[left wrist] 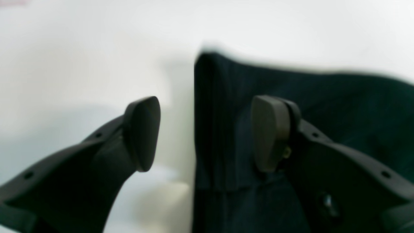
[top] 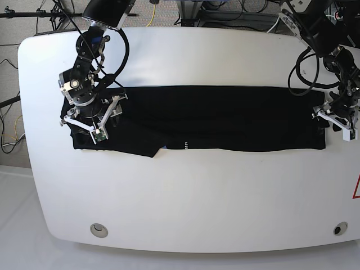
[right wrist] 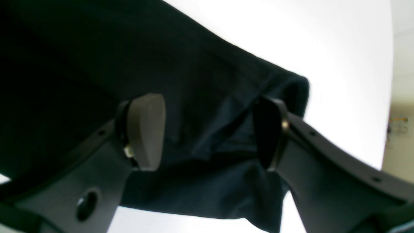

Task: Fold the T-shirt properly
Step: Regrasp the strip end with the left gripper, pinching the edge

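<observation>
Grippers released, both hovering, holding nothing: left gripper point(left wrist: 207, 132) straddling T-shirt point(top: 225, 126) edge | right gripper point(right wrist: 207, 129) over opposite end | advice: pinching both ends level.

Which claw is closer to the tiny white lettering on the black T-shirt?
Right. The right claw is open over the black fabric T-shirt's end nearer the tiny white lettering; the left claw straddles the opposite end.

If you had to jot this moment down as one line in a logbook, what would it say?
T-shirt: long folded band on table | left gripper: open at one end | right gripper: open over other end | nothing held
</observation>
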Robot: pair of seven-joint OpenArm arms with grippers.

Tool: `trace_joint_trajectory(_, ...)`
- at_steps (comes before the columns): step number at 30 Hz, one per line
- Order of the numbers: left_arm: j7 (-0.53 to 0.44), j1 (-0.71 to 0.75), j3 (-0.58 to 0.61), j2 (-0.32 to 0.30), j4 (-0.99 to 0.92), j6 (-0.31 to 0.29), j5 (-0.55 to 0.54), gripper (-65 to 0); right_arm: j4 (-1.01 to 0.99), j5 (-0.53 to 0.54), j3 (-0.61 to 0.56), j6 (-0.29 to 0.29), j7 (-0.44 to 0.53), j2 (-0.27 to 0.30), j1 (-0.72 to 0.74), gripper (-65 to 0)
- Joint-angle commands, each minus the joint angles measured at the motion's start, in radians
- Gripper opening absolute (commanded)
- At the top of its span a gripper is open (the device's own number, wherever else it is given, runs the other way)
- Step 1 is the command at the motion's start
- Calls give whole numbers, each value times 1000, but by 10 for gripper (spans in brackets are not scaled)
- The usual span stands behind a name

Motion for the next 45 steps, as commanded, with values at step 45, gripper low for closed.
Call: trace_joint_trajectory(45, 21, -21, 86, -57, 136, -3, -53, -188, 23, 8, 1, -2, 31, -4, -1, -245)
